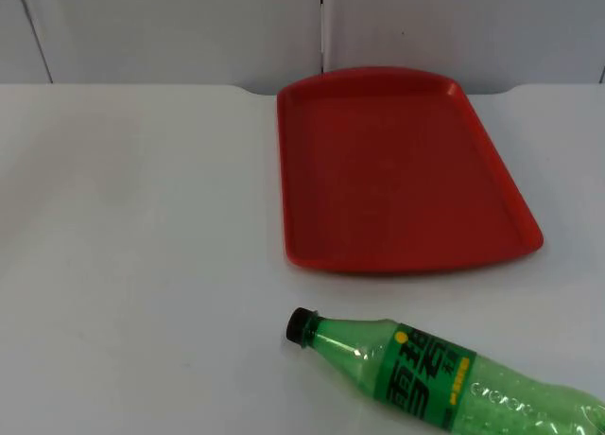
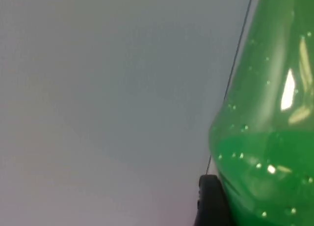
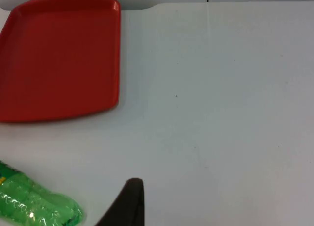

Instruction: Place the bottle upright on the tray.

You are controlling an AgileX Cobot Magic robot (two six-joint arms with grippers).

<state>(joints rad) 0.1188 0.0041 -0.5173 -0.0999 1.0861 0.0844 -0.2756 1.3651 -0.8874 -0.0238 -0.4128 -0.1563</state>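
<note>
The bottle (image 1: 444, 374) is lying on its side on the white table (image 1: 142, 246) at the lower right of the top view, its black cap (image 1: 300, 325) pointing toward the frame's left and its base running off toward the lower right corner. The red tray (image 1: 397, 170) is sitting empty above it in the frame, near the grey wall (image 1: 189, 28), with a strip of bare table between the tray's near edge and the bottle.

In the left wrist view a second green bottle (image 2: 267, 137) is looming very close, with one black fingertip (image 2: 211, 201) just beside its side; the left gripper is clasping it, well above the table. In the right wrist view a black fingertip (image 3: 128, 204) of the right gripper is standing over bare table, with the lying bottle's base (image 3: 37, 206) near it and the tray (image 3: 59, 54) farther off; this gripper's opening cannot be told.

By my judgement the task is partway along: a bottle is already held and lifted, and nothing is standing on the tray yet. The next move is calling for carrying the held bottle to the tray, turning it cap-up, and setting its base down flat inside the tray's rim.
</note>
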